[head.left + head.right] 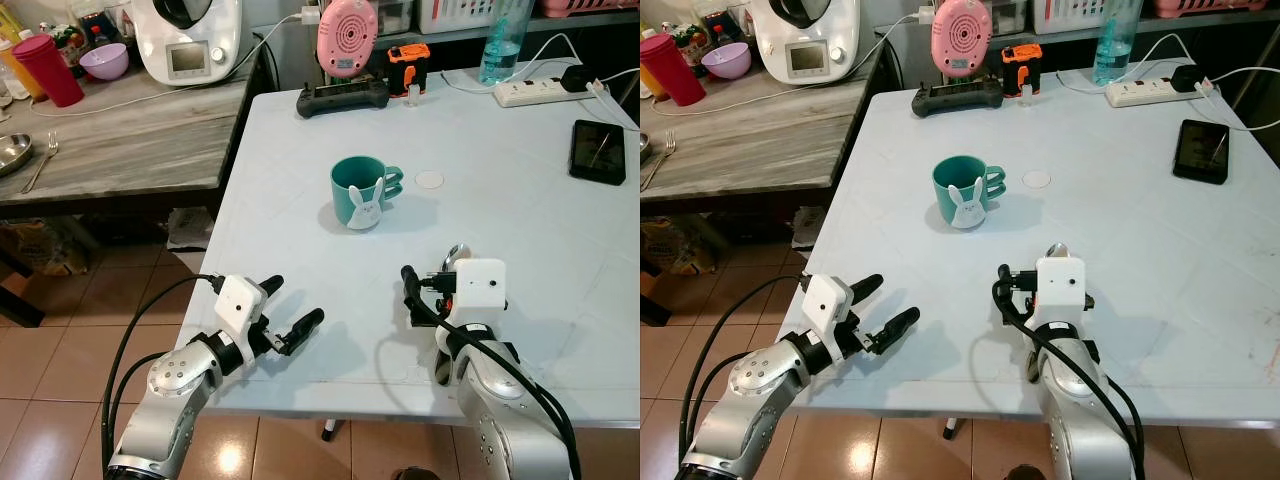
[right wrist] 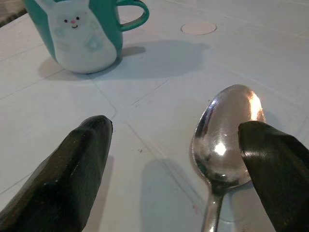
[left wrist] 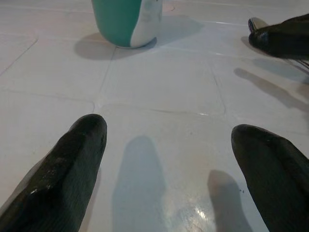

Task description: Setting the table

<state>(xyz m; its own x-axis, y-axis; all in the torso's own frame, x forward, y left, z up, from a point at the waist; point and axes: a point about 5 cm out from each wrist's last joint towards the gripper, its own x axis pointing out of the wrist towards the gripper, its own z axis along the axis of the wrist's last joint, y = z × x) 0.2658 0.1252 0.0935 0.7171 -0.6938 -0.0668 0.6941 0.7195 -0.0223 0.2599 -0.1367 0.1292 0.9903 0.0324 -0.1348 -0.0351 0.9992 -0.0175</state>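
Both end effectors sit low over the near part of the white worktop [image 1: 520, 230], fingers spread and gripping nothing. Right end effector [image 2: 176, 169] has a metal spoon [image 2: 227, 130] lying flat on the worktop between its fingers; one finger [image 2: 275, 164] overlaps the rim of the spoon's bowl, though contact cannot be confirmed. Left end effector [image 1: 285, 315] hovers near the worktop's near-left corner, with bare surface between its fingertips.

Further in, near the middle, stands a teal mug [image 1: 362, 192] with a white rabbit on its front and its handle toward the robot's right. What it holds cannot be told. Just beyond it lies a small pale round disc [image 1: 429, 179]. Between the end effectors and the mug the surface is bare, and open room runs along the right side up to a black phone [image 1: 597, 151] near the right edge.

Along the far edge sit a black controller [image 1: 341, 97], a pink round device [image 1: 345, 37], a small orange and black gadget [image 1: 408, 64], a water bottle [image 1: 502, 45] and a white power strip [image 1: 540, 92].

To the left, a wood-grain counter [image 1: 130, 140] carries a fork [image 1: 42, 160], a red cup [image 1: 48, 68], a purple bowl [image 1: 104, 60] and a white kitchen machine [image 1: 190, 38].
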